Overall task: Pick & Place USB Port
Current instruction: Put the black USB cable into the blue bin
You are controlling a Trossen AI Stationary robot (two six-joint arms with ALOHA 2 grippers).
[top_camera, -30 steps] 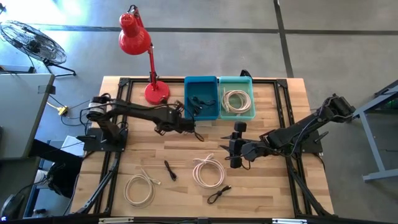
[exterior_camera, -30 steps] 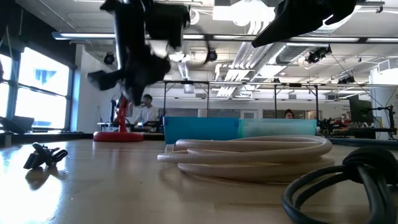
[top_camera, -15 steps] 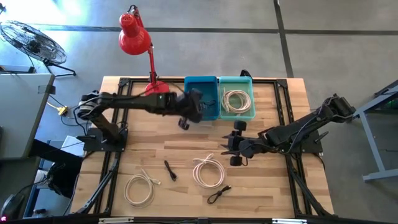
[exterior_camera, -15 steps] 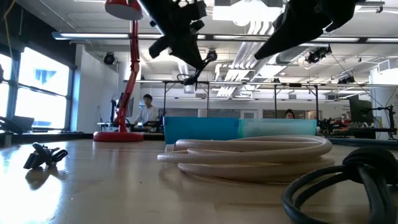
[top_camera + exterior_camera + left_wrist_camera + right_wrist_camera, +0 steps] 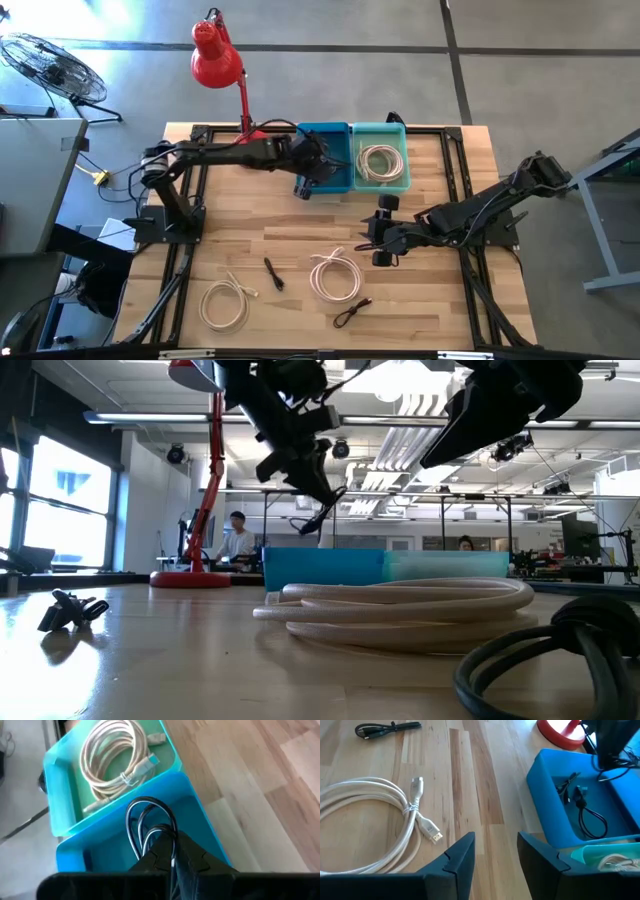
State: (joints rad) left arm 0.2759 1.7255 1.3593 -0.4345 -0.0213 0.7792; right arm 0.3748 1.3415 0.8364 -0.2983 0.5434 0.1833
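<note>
Black USB cable (image 5: 150, 827), no readable markings

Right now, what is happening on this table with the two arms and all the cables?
The robot is sorting cables into bins. The left gripper is shut on a black coiled cable and holds it above the dark blue plastic bin, which already has a black cable inside. The teal plastic bin beside it holds a white coiled cable. The right gripper waits open above the wooden table, near another white coiled cable.
</note>
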